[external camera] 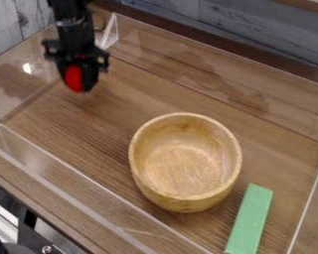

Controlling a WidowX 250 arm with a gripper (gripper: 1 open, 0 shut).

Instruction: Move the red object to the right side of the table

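Observation:
The red object [77, 78], a small rounded toy strawberry, sits between the black fingers of my gripper [77, 77] at the far left of the table [189, 89]. It hangs just above the wood-grain top. The jaws are shut on it, one finger on each side. The arm reaches straight down from the top edge of the picture. The strawberry's leafy top is hidden by the gripper body.
A wooden bowl [186, 162] stands right of centre near the front. A flat green block [250, 221] lies at the front right corner. Low clear acrylic walls [29, 60] edge the table.

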